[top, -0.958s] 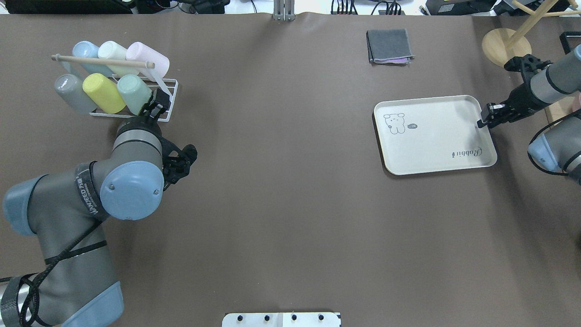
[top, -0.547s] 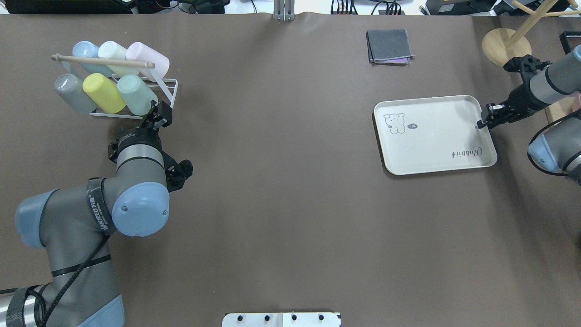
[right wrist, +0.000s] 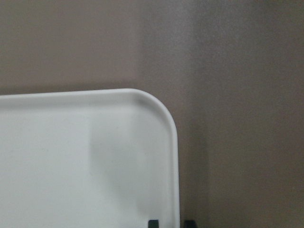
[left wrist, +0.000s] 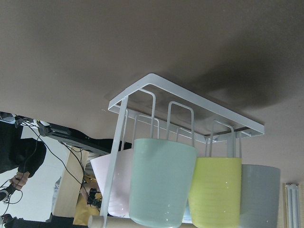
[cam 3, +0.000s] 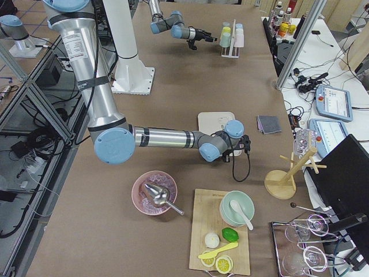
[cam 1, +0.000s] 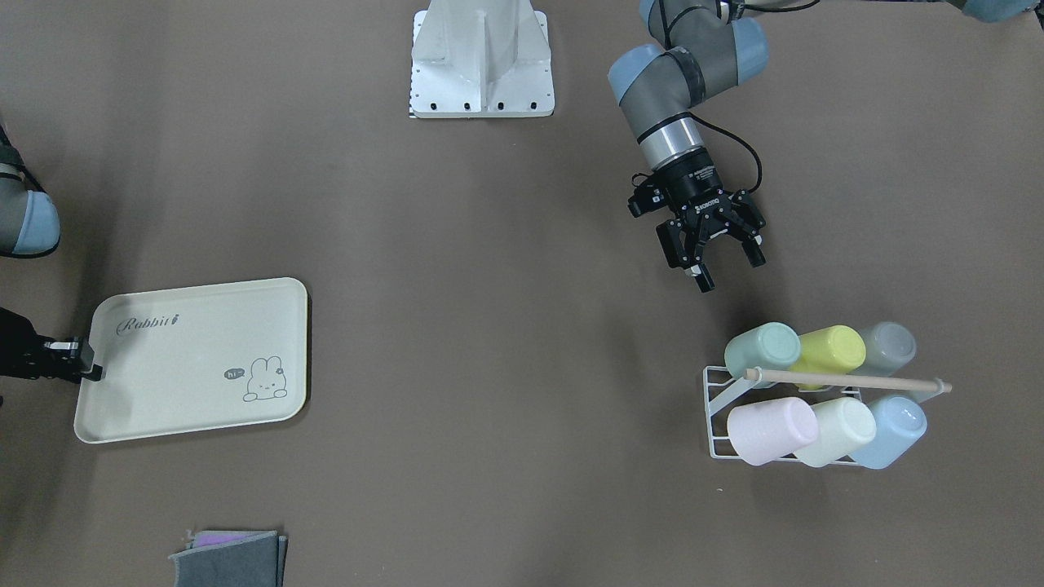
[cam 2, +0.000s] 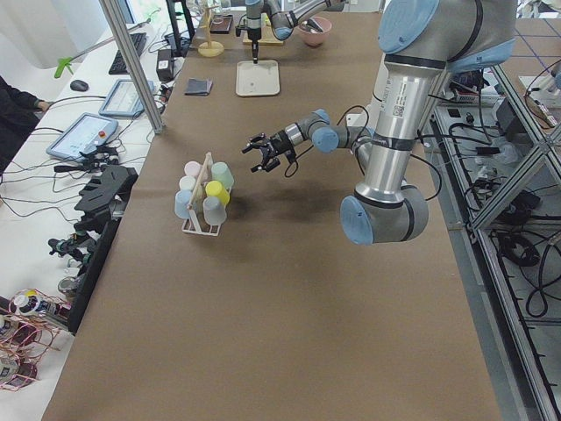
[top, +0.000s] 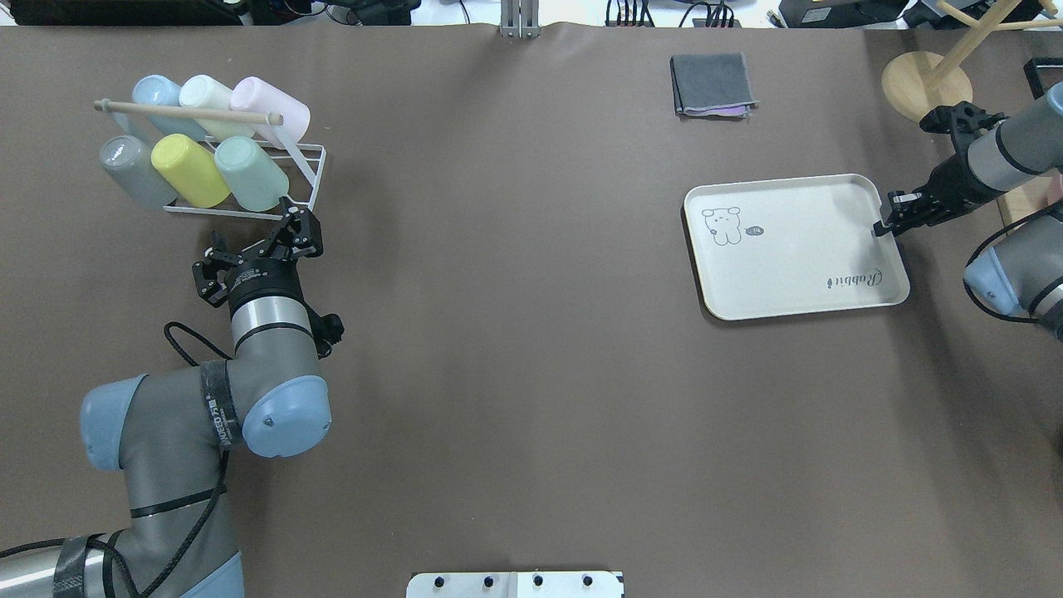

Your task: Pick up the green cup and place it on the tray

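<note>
The green cup (top: 252,173) lies tilted in the front row of a white wire rack (top: 309,154), at its right end; it also shows in the front-facing view (cam 1: 763,346) and the left wrist view (left wrist: 161,185). My left gripper (top: 253,242) is open and empty, a short way in front of the rack and pointing at it, apart from the cup. The cream tray (top: 797,274) with the rabbit drawing lies at the right. My right gripper (top: 882,226) is closing on the tray's right rim; its fingertips straddle the rim in the right wrist view (right wrist: 153,222).
The rack also holds a yellow cup (top: 189,170), a grey cup (top: 124,166), and blue, cream and pink cups behind a wooden rod (top: 187,112). A folded grey cloth (top: 712,85) and a wooden stand (top: 926,83) are at the far right.
My left gripper has drawn back from beside the green cup toward the robot, still open and empty. The cups, tray and right arm have not moved.
</note>
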You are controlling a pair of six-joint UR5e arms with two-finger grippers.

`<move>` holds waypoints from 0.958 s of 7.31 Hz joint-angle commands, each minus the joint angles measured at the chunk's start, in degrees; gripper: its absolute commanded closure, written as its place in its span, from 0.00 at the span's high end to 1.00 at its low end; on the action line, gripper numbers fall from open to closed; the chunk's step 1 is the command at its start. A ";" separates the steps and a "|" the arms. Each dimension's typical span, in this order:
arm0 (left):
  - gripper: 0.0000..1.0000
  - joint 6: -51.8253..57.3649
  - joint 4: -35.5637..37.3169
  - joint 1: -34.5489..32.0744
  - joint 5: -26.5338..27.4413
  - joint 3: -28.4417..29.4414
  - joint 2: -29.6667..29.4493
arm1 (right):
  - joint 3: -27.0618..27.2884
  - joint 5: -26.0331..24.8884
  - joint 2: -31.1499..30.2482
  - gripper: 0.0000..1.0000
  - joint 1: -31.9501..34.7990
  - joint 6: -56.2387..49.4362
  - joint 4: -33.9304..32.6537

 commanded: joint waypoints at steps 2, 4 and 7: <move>0.98 0.23 -0.21 -0.04 4.85 5.94 -0.51 | 0.09 0.08 -0.06 0.00 -0.02 -0.09 0.09; 0.98 0.14 -0.21 -0.13 5.13 7.53 -0.68 | 0.17 0.08 0.29 0.00 -0.11 -0.26 0.09; 0.98 0.05 -1.69 -0.40 9.26 10.70 -2.00 | 0.96 0.43 2.04 0.00 -0.02 0.26 0.00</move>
